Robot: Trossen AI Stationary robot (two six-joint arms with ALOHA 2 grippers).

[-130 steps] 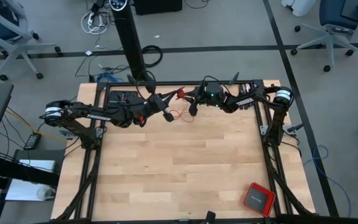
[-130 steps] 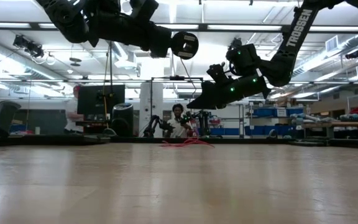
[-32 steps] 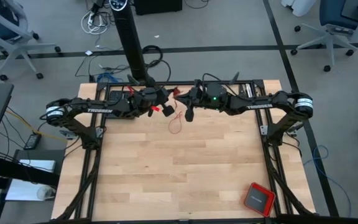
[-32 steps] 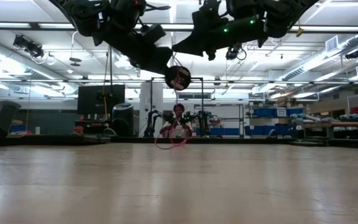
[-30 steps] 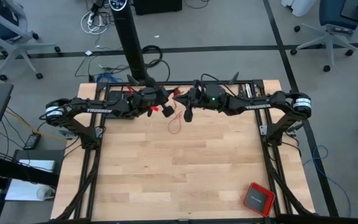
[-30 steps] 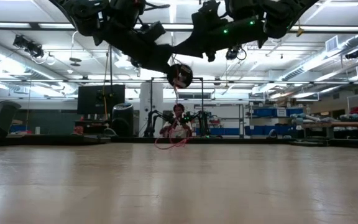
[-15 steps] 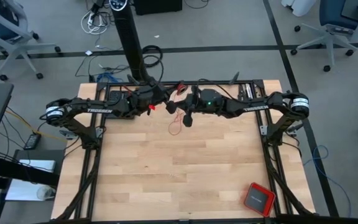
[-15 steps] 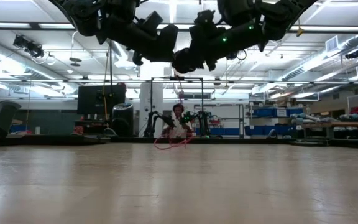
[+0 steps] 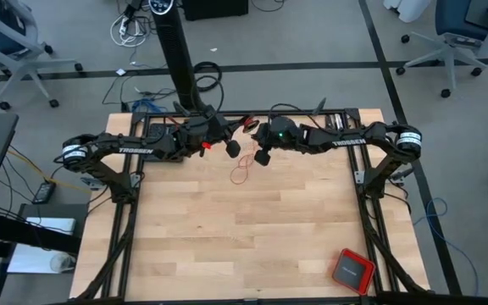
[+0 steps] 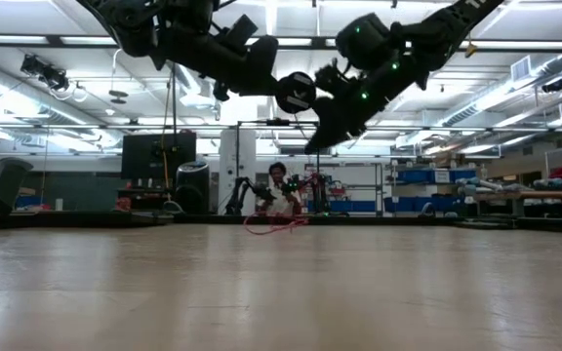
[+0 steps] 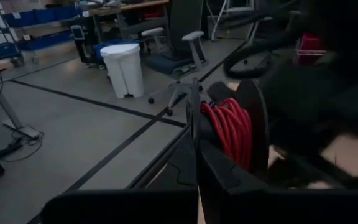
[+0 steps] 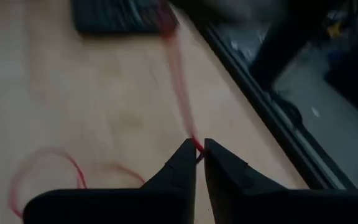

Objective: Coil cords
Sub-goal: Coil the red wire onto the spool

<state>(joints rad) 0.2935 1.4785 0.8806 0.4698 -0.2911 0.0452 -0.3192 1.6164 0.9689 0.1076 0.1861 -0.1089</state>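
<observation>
The wooden table (image 9: 244, 229) carries both arms near its far edge, and they meet above the middle of that edge. A red square box with a dark top (image 9: 352, 270) lies well apart, at the near right corner.

The left gripper (image 9: 224, 146) is raised above the table and clenched on a black spool (image 11: 253, 134), around which the red cord (image 11: 232, 130) is wound in many turns.

The right gripper (image 12: 198, 149) is just beside the spool. Its fingers (image 12: 182, 163) stand almost together and pinch the thin cord between their tips.

From there the cord hangs down to a loose loop (image 9: 242, 176) that rests on the wood below the two grippers.
</observation>
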